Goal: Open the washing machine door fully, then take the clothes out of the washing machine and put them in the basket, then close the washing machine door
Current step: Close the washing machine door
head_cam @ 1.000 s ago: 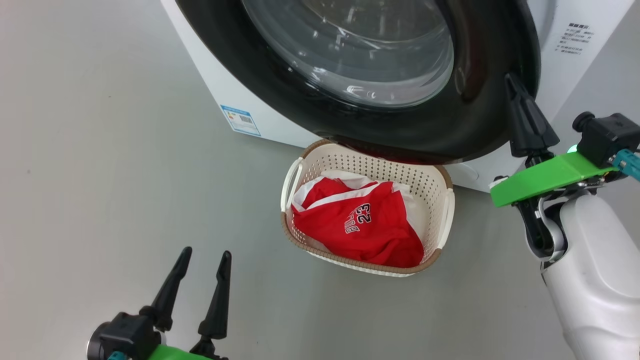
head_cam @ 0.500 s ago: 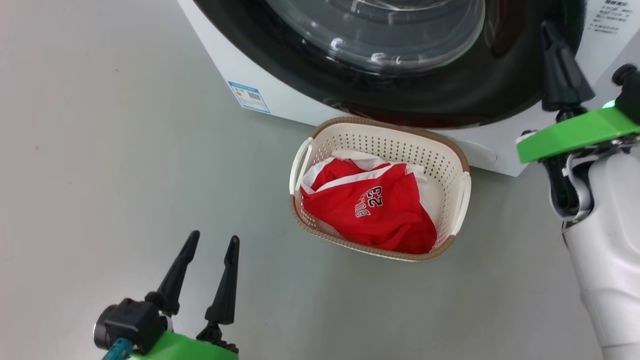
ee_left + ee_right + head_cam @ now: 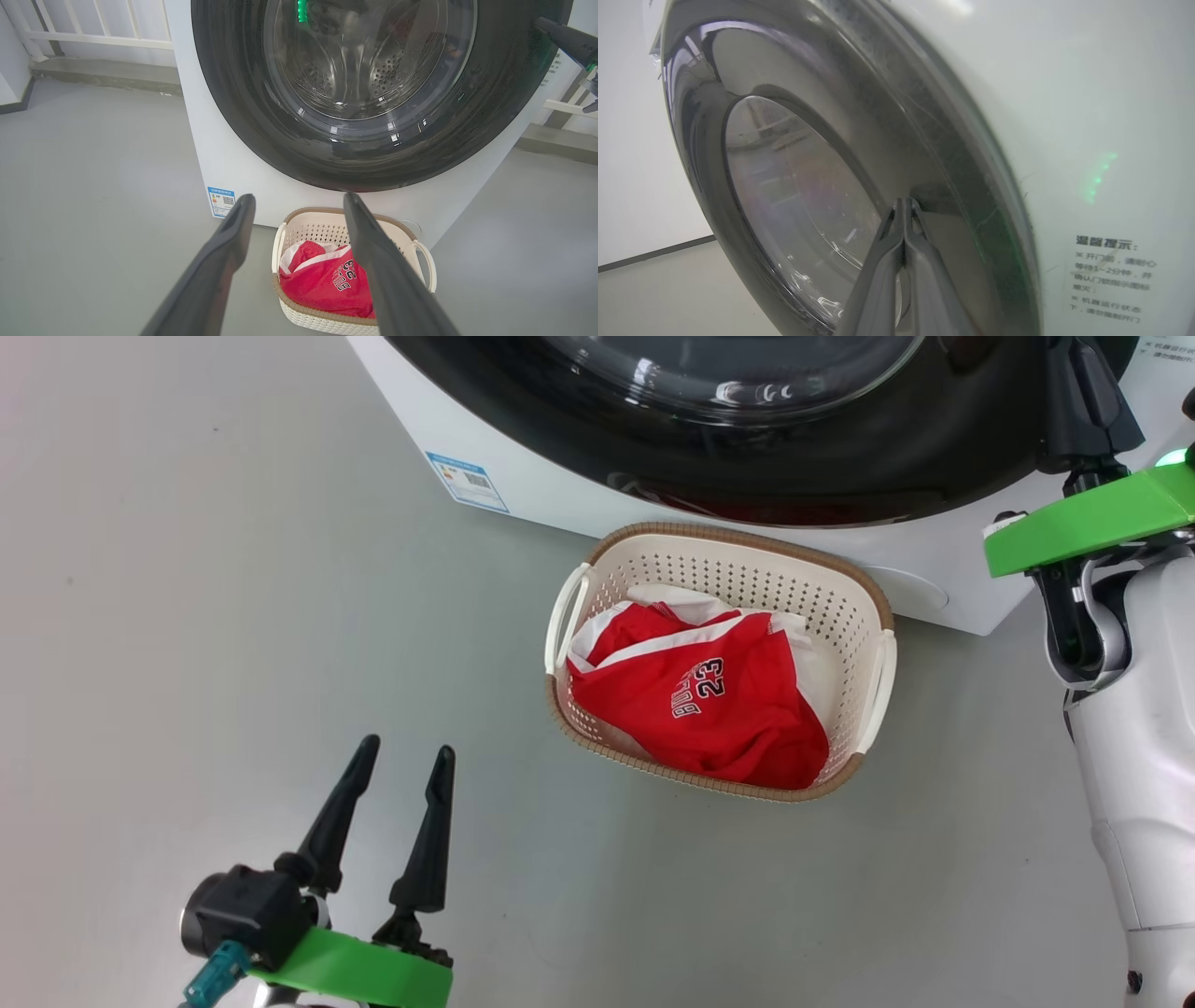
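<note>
The clothes (image 3: 709, 709) are seen bunched in the basket (image 3: 738, 534), set on the floor (image 3: 187, 616) just before the washing machine (image 3: 523, 476). The left tool (image 3: 409, 747) is held released; the right tool (image 3: 903, 201) is clenched, tips at the rim of the washing machine door (image 3: 233, 93)

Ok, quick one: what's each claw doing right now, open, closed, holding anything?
Left claw: open, holding nothing, out over the floor.
Right claw: closed, holding nothing, tips at the black rim of the washing machine door.

Door (image 3: 887, 476) closer against the washing machine (image 3: 551, 490)
</note>
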